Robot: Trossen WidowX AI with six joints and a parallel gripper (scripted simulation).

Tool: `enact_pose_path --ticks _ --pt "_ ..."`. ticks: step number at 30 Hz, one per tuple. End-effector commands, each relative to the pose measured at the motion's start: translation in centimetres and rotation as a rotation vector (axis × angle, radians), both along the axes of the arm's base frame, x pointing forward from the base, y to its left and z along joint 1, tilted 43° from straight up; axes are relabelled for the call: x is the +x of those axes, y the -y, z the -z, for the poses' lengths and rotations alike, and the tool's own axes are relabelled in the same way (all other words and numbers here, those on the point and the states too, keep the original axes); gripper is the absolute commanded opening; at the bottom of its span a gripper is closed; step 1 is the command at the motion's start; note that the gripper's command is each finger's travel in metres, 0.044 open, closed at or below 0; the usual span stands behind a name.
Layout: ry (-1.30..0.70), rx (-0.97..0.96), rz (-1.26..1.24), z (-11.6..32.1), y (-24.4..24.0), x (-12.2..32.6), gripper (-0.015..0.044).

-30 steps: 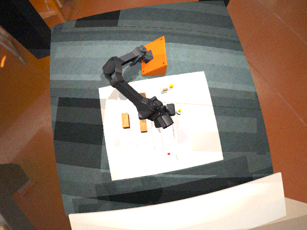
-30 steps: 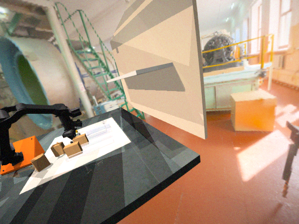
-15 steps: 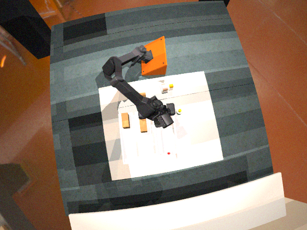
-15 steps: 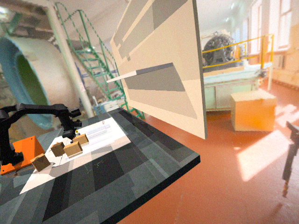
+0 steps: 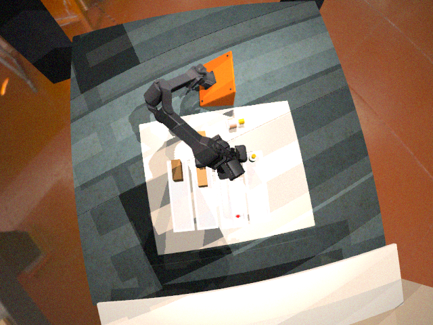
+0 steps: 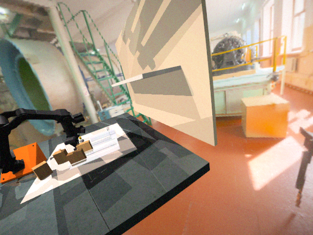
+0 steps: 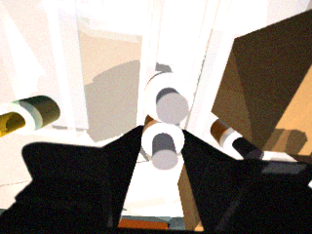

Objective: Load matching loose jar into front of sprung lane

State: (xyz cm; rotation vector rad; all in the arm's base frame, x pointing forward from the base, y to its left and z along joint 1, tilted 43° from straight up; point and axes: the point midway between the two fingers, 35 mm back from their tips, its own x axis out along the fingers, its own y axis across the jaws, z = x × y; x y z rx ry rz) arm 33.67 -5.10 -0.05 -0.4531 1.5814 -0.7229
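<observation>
My gripper (image 7: 161, 131) is shut on a jar (image 7: 165, 159) with a grey cap, a white label and a brown body. The held jar is upright, at the near end of the sprung lane, in line with the lane jar. The lane jar (image 7: 172, 108) has the same grey cap and white label and stands just beyond it; the two look very close, but contact cannot be told. The fingers hide the held jar's base and the front stop, so its height above the lane floor is unclear. The pusher plate is not clearly visible. The top and exterior views hide the fingertips.
A dark green jar (image 7: 43, 111) (image 5: 253, 156) with a yellow cap stands to one side. A brown jar (image 7: 220, 131) with a black cap is on the other side, near a tall cardboard box (image 7: 263, 63). More boxes (image 5: 177, 170) (image 6: 42, 170) stand around. A yellow-capped jar (image 5: 232, 124) lies near the orange base.
</observation>
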Motion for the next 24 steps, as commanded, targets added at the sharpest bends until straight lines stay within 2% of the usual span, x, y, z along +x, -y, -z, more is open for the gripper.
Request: enact_pose_path --ticks 1,16,24 --pt "0.016 -0.006 0.000 -0.09 0.08 0.18 0.0000" --pt "0.016 -0.006 0.000 0.01 -0.04 -0.19 0.0000" --pt "0.016 -0.006 0.000 0.04 -0.03 -0.16 0.0210"
